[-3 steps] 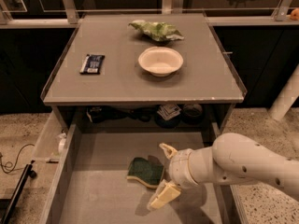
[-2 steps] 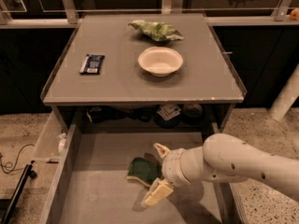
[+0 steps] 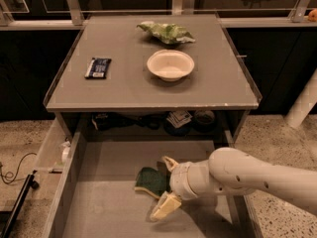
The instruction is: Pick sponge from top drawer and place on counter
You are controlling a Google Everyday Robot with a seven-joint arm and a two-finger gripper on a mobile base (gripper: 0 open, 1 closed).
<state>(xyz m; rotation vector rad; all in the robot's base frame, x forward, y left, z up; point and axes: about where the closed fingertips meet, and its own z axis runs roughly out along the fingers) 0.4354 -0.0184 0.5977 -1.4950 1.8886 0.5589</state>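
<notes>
The sponge, dark green on top with a yellow edge, lies on the flat grey bottom of the open top drawer, near its middle. My gripper reaches in from the right on a white arm. Its fingers are spread, one pale fingertip behind the sponge and one in front of it, straddling the sponge's right end. The counter is the grey tabletop above the drawer.
On the counter stand a white bowl, a dark blue snack wrapper and a crumpled green bag. Dark items sit in the shelf gap under the counter. A white post stands at the right; a cable lies on the floor at the left.
My gripper has moved left, closer over the sponge, so its fingers now straddle the sponge's right end. The sponge has stayed in place.
</notes>
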